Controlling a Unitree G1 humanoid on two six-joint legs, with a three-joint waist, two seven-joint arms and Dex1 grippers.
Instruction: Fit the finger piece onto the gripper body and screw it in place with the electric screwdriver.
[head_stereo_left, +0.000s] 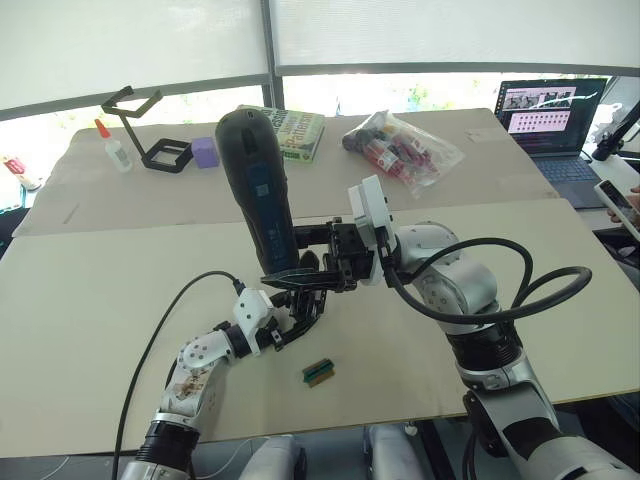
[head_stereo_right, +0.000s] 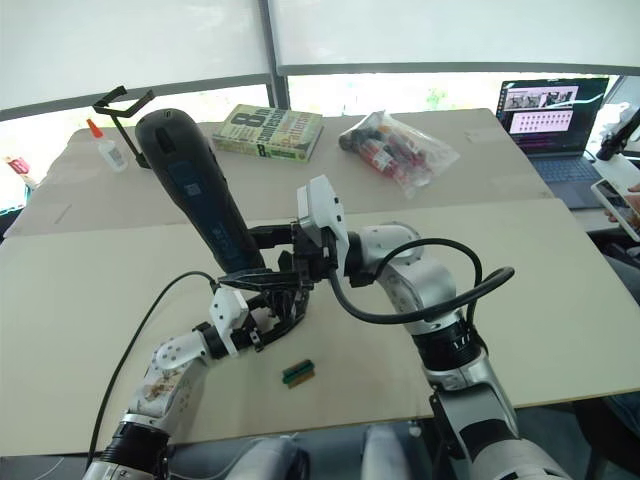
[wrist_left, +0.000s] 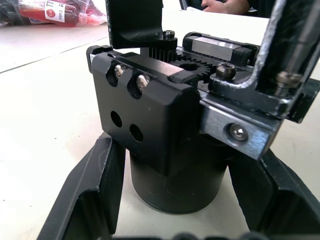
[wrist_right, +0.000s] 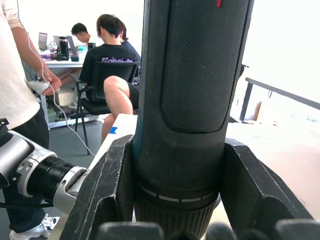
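Near the front middle of the tabletop (head_stereo_left: 90, 300), the left gripper (head_stereo_left: 297, 300) has its jaws clenched around the round base of the gripper body (wrist_left: 165, 145), holding it just above the surface. In the left wrist view the two black fingers (wrist_left: 90, 195) press against either side of that base, and the blocky top of the body shows two small screws and two bare holes.

The right gripper (head_stereo_left: 335, 258) reaches in from the right, its jaws grasping the electric screwdriver (head_stereo_left: 257, 185) low on its barrel. The screwdriver stands nearly upright, leaning a little away from the robot, fat end up, its lower end right at the gripper body. I cannot make out the bit or the finger piece.

A small green-and-brown block (head_stereo_left: 318, 371) lies on the tabletop just in front of the left gripper. Far back sit a book (head_stereo_right: 268, 131), a bag of markers (head_stereo_left: 405, 148), a glue bottle (head_stereo_left: 115, 148) and a laptop (head_stereo_left: 552, 118).
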